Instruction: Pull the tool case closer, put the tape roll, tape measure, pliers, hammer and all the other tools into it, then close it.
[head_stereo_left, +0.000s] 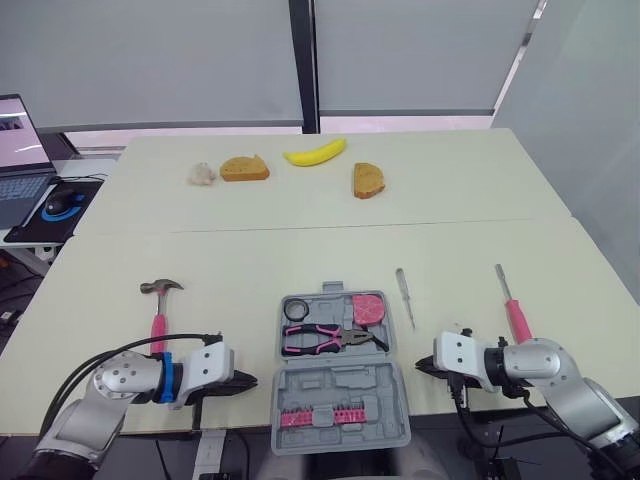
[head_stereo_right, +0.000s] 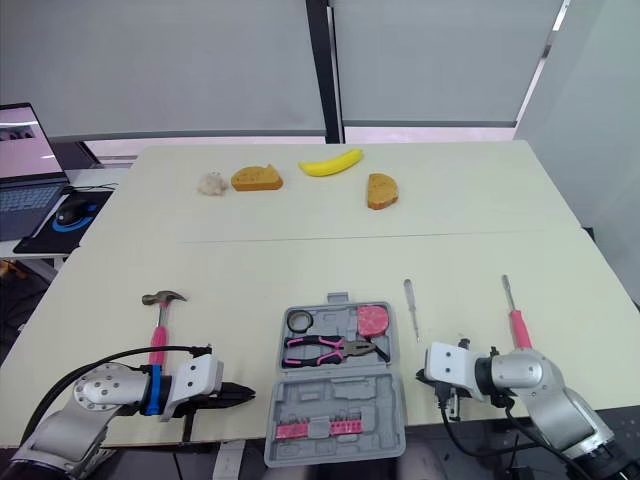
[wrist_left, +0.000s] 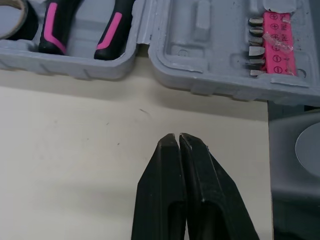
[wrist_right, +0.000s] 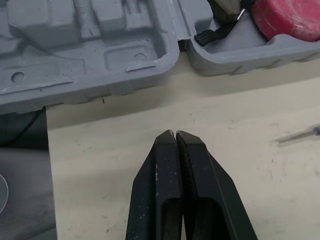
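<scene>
Left wrist view: left gripper (wrist_left: 178, 136) pinched tight, empty, pink bits (wrist_left: 277, 42) in tool case (wrist_left: 210, 65) ahead. Right wrist view: right gripper (wrist_right: 174, 132) pinched tight too, tape measure (wrist_right: 287, 17) ahead. Between both, case holding pliers (head_stereo_left: 330, 340), tape roll (head_stereo_left: 296, 310). Past left gripper, hammer (head_stereo_left: 158, 320).
</scene>
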